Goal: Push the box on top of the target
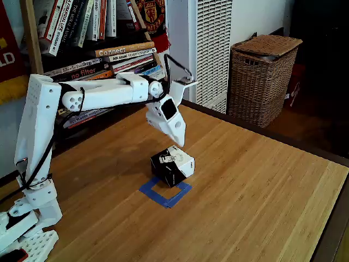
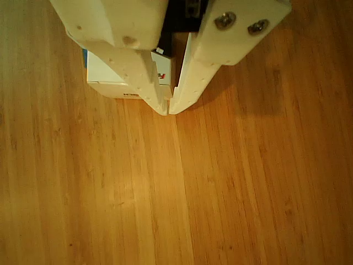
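The box [image 1: 173, 165] sits on the table [image 1: 262, 185], overlapping the far edge of the target [image 1: 165, 194]; the gripper [image 2: 169, 110], fingertips together and empty, hovers just behind it; light, rigid cardboard likely slides easily; push low on its side.

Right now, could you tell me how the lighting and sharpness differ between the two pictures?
Fixed view: daylight, fairly sharp, the box casting a soft shadow beside the target. Other view: warm orange cast, the shut tool softly blurred, its shadow falling right across the table.
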Controlling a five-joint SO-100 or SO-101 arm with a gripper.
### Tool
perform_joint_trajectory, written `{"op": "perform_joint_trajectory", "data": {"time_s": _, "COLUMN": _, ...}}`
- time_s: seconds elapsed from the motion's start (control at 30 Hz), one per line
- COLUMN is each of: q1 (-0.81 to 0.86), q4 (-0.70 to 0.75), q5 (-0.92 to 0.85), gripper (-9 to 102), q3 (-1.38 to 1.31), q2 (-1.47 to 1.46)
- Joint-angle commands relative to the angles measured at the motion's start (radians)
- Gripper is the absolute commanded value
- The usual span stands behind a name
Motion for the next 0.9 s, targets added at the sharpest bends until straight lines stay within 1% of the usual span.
{"op": "perform_joint_trajectory", "data": {"time_s": 0.0, "q1": -0.011, "q4": 0.017, "q5": -0.018, "gripper": 0, "q3": 0.002, "q2": 0.008}}
{"op": "perform_joint_trajectory", "data": {"time_s": 0.37, "q1": -0.026, "q4": 0.089, "q5": -0.097, "gripper": 0, "q3": 0.023, "q2": 0.017}}
{"op": "perform_joint_trajectory", "data": {"time_s": 0.63, "q1": -0.037, "q4": 0.037, "q5": -0.091, "gripper": 0, "q3": -0.035, "q2": 0.011}}
{"op": "perform_joint_trajectory", "data": {"time_s": 0.73, "q1": -0.043, "q4": 0.075, "q5": -0.089, "gripper": 0, "q3": -0.091, "q2": -0.015}}
{"op": "perform_joint_trajectory", "data": {"time_s": 0.87, "q1": -0.055, "q4": 0.11, "q5": -0.097, "gripper": 0, "q3": -0.092, "q2": -0.011}}
